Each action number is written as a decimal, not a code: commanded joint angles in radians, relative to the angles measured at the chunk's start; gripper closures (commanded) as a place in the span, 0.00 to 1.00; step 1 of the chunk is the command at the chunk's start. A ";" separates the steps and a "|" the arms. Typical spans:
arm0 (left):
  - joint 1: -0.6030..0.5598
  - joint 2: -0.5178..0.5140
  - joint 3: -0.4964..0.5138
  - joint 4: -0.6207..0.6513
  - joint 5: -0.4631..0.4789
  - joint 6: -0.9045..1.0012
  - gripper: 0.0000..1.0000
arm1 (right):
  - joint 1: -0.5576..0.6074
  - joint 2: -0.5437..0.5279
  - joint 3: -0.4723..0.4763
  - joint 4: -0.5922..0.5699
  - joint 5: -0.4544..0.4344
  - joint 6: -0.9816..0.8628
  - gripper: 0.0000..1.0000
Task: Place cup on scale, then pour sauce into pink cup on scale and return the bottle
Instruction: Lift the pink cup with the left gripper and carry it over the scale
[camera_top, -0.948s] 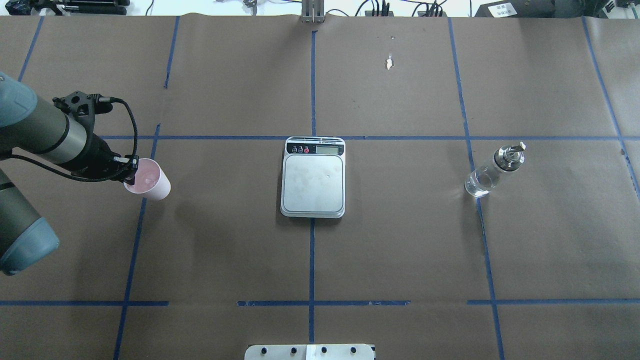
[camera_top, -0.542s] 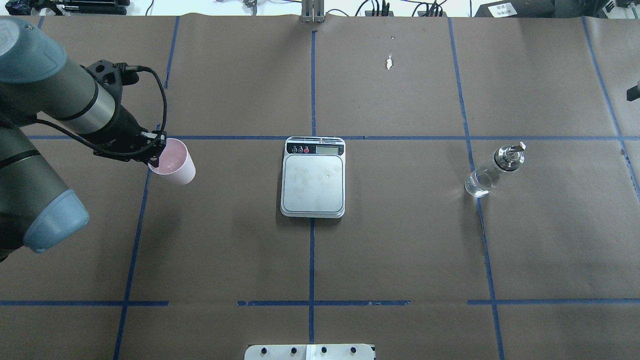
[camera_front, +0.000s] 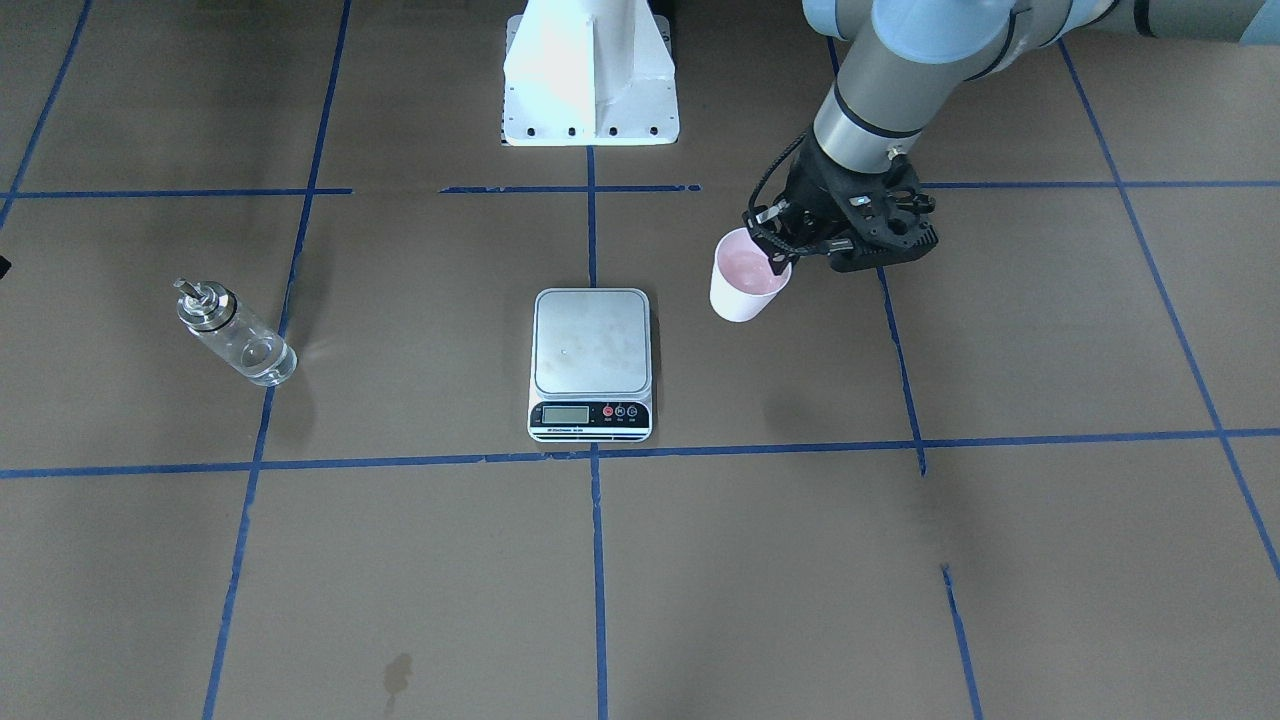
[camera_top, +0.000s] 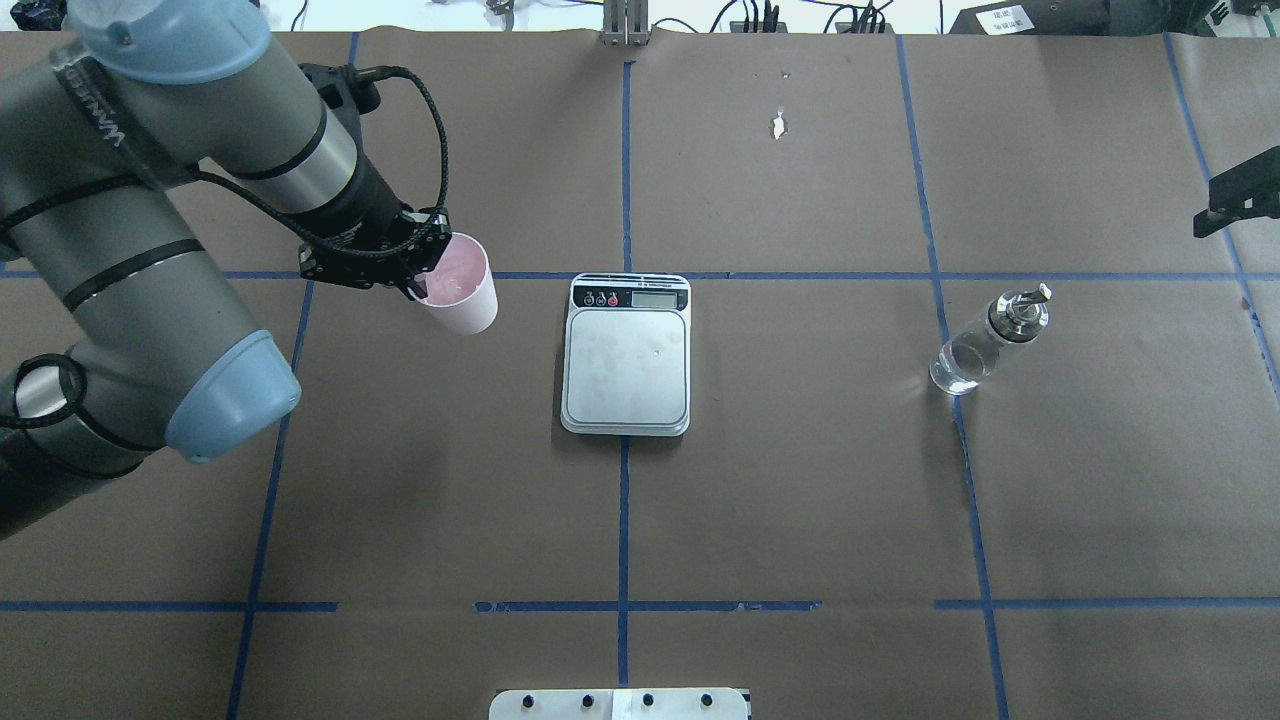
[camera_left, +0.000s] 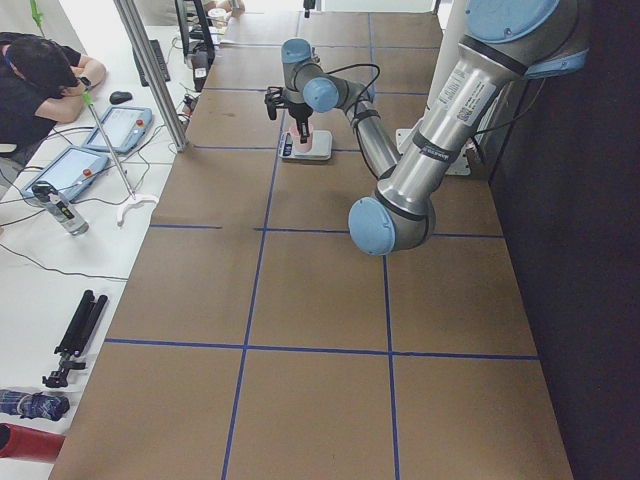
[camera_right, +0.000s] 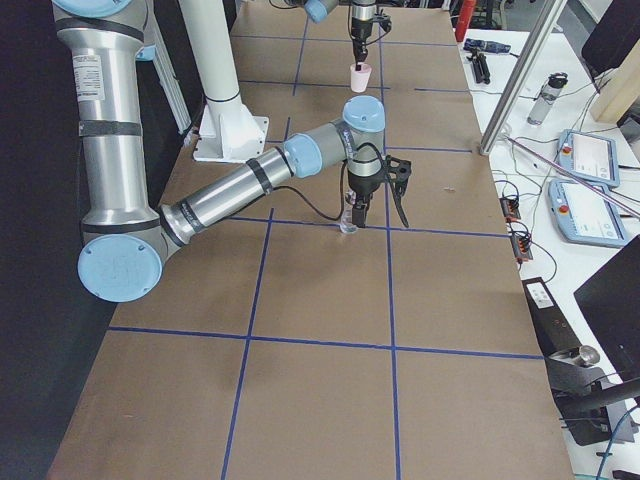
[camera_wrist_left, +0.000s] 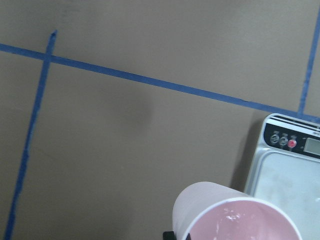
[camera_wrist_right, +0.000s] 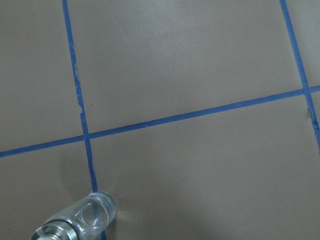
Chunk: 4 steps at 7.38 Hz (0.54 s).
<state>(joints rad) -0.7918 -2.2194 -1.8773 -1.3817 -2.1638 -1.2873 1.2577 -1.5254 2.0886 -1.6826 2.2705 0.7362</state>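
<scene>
My left gripper (camera_top: 424, 282) is shut on the rim of the pale pink cup (camera_top: 460, 292) and holds it upright above the table, left of the scale (camera_top: 627, 355) and apart from it. The front view shows the cup (camera_front: 744, 276) to the right of the scale (camera_front: 591, 345). The left wrist view shows the cup's pink inside (camera_wrist_left: 240, 220) and the scale's corner (camera_wrist_left: 290, 170). The clear bottle (camera_top: 985, 340) with its silver cap stands far right on a tape line. Only a black part of my right gripper (camera_top: 1236, 196) shows at the right edge, beyond the bottle; it is open.
The scale's platform is bare. The white robot base plate (camera_front: 590, 70) stands at the near edge of the table. Blue tape lines cross the brown paper. A side bench with tablets and an operator (camera_left: 40, 70) runs along the far side.
My left arm has carried the cup to the right and away from me, towards the scale. A black part of my right arm has come in at the right edge.
</scene>
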 joint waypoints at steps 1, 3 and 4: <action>0.023 -0.115 0.114 -0.008 -0.001 -0.076 1.00 | -0.030 -0.007 0.083 -0.002 -0.008 0.020 0.00; 0.069 -0.190 0.190 -0.026 0.001 -0.137 1.00 | -0.064 -0.007 0.166 -0.003 -0.009 0.066 0.00; 0.080 -0.201 0.239 -0.086 0.007 -0.162 1.00 | -0.079 -0.009 0.182 -0.003 -0.011 0.068 0.00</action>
<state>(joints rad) -0.7309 -2.3935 -1.6967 -1.4167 -2.1620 -1.4151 1.1971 -1.5327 2.2362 -1.6853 2.2609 0.7954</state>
